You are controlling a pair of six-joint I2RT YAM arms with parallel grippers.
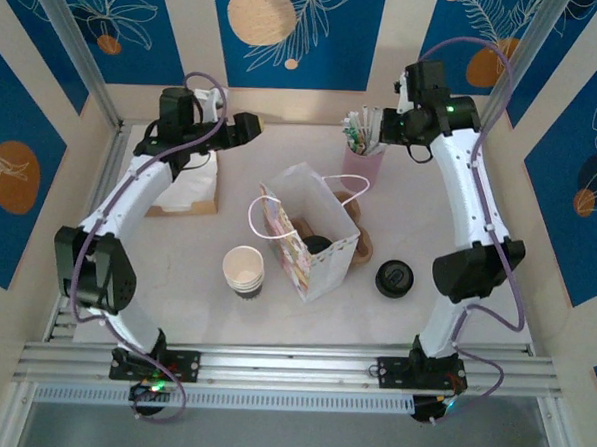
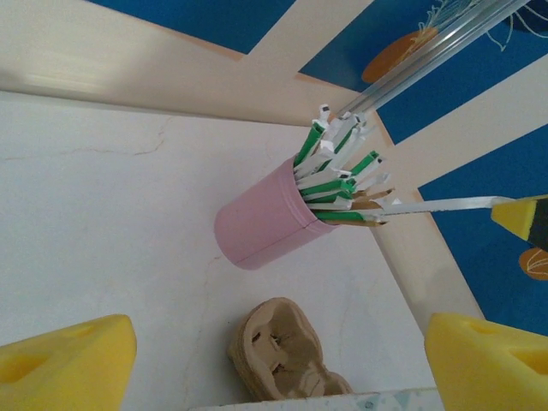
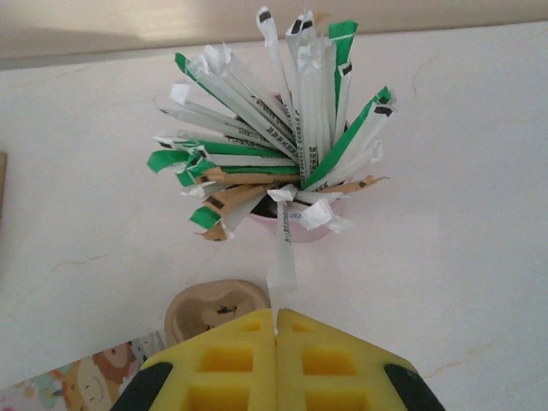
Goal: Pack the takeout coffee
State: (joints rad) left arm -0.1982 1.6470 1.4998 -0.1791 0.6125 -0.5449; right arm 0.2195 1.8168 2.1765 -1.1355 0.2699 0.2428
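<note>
Our right pincer (image 3: 276, 318) is pinched shut on one wrapped straw (image 3: 281, 261), whose far end is at the mouth of the pink holder (image 2: 261, 227). We judge it is meant for the takeout coffee (image 1: 318, 246) inside the paper bag (image 1: 321, 275). Our left pincer (image 2: 278, 364) gapes wide, empty. The bag's mouth opens upward, with bare tabletop (image 1: 174, 307) nearby.

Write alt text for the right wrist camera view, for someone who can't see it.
Yellow padded fingers of the right hand are shut on one white paper-wrapped straw that reaches up to a pink cup crammed with green, white and brown wrapped straws on a pale table. A tan moulded cup carrier and a patterned bag corner sit lower left.
</note>
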